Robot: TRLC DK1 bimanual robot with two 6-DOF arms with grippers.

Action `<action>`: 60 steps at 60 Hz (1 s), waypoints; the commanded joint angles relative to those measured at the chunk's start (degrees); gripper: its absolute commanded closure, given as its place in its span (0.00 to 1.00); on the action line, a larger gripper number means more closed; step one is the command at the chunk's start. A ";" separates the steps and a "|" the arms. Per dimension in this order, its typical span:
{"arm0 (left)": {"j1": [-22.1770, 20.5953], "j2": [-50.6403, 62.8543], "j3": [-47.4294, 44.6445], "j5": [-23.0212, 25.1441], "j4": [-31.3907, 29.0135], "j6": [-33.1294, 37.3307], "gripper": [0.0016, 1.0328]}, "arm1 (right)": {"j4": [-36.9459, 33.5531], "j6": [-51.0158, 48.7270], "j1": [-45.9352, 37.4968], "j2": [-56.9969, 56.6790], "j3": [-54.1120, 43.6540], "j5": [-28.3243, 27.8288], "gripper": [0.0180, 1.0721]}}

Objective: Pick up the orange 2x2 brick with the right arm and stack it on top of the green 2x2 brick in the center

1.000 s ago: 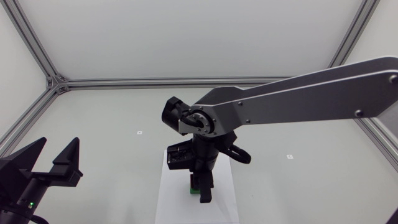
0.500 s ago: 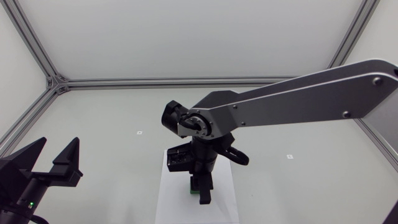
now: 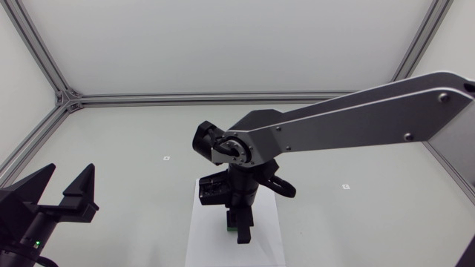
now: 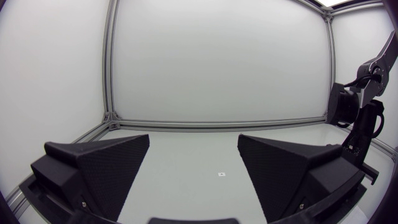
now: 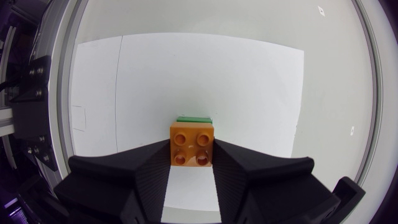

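Right tool [image 5: 192, 163] clamping orange brick [image 5: 193, 145] over green brick [image 5: 193, 118]; barely shifted, arm link [image 3: 349, 122] slightly lower.

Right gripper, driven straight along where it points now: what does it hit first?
Likely the green brick: the right gripper points down at it, and the held orange brick would touch first. Gap unclear; they may already touch.
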 commanded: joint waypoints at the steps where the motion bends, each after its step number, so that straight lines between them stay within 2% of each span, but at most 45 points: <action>1: -0.04 -0.23 -2.35 0.16 -0.65 0.33 0.04 | -0.02 0.29 0.03 1.36 0.10 -0.33 0.95; 60: -0.04 -0.23 -2.35 0.16 -0.65 0.33 0.04 | 0.42 3.72 0.12 1.01 -1.49 1.08 0.95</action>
